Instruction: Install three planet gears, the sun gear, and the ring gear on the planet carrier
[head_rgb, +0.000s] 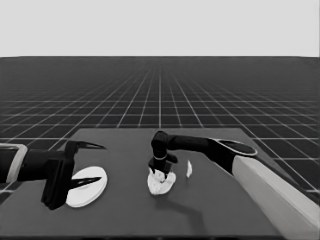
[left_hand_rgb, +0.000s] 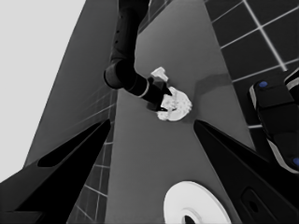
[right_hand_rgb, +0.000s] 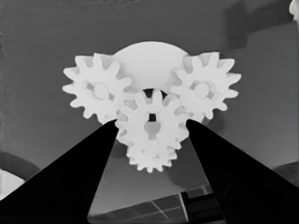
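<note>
The planet carrier, the smaller round part (head_rgb: 169, 181) (right_hand_rgb: 149, 53), lies mid-table. Three planet gears sit on it: one on each side (right_hand_rgb: 96, 88) (right_hand_rgb: 203, 88) and one nearer the camera (right_hand_rgb: 150, 159). The sun gear (right_hand_rgb: 152, 122) is held above the middle, not yet meshed with them. My right gripper (head_rgb: 159, 172) (right_hand_rgb: 152, 122) (left_hand_rgb: 159, 100) points down over the stack, its fingers touching both sides of the sun gear. The ring gear, the larger round part (head_rgb: 95, 192) (left_hand_rgb: 187, 198), lies flat at the table's left end. My left gripper (head_rgb: 92, 164) (left_hand_rgb: 152, 122) waits open above it, not holding it.
A thin white piece (head_rgb: 189, 169) (left_hand_rgb: 159, 72) stands just right of the gear stack. The right arm's pale grey part (head_rgb: 280, 195) fills the lower right corner. Dark machinery with blue lights (left_hand_rgb: 275, 116) sits past the table's edge.
</note>
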